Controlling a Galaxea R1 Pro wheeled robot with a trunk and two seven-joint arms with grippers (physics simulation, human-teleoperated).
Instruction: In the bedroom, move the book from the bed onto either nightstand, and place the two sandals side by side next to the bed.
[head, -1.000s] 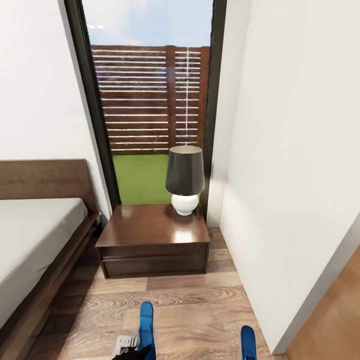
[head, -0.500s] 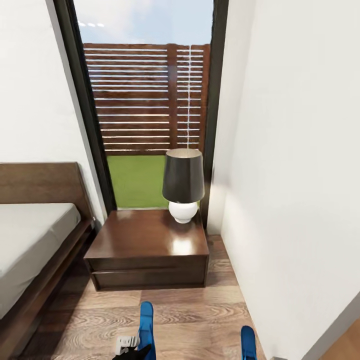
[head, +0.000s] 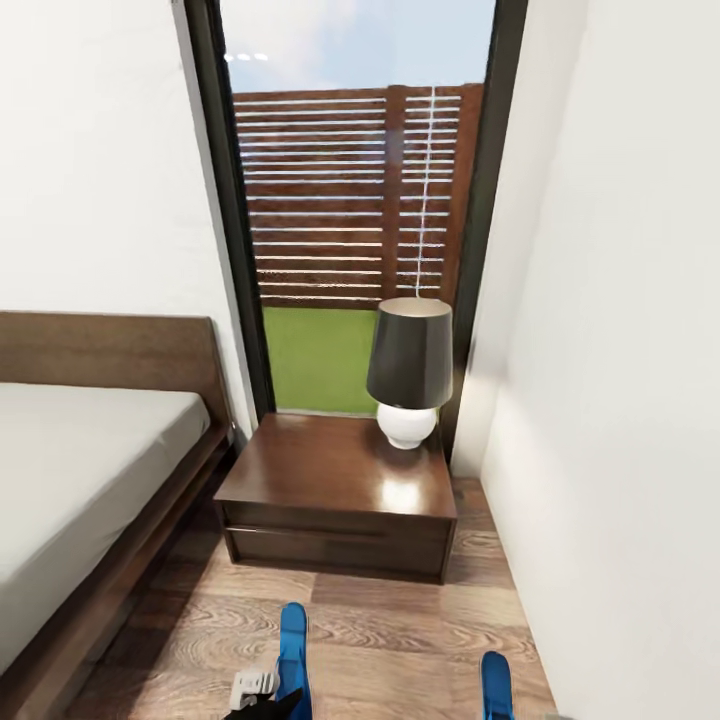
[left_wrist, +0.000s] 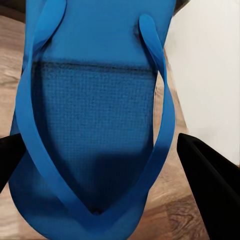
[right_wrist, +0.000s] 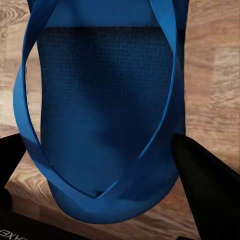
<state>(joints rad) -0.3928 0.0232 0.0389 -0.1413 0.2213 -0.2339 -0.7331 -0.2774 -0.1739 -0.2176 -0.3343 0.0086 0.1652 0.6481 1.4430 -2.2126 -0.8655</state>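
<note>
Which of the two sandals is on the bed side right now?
The left gripper's sandal: it rides nearer the bed; the right gripper's sandal is by the white wall.

Two blue sandals (left_wrist: 95, 125) (right_wrist: 107, 110), each held in a tool, before the nightstand (head: 335, 480).

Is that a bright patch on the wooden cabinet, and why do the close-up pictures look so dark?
Head view: a pale glare spot on the nightstand below the lamp. Left wrist view: the sandal has a shadow across its sole. Right wrist view: the other sandal is mostly shaded.
</note>
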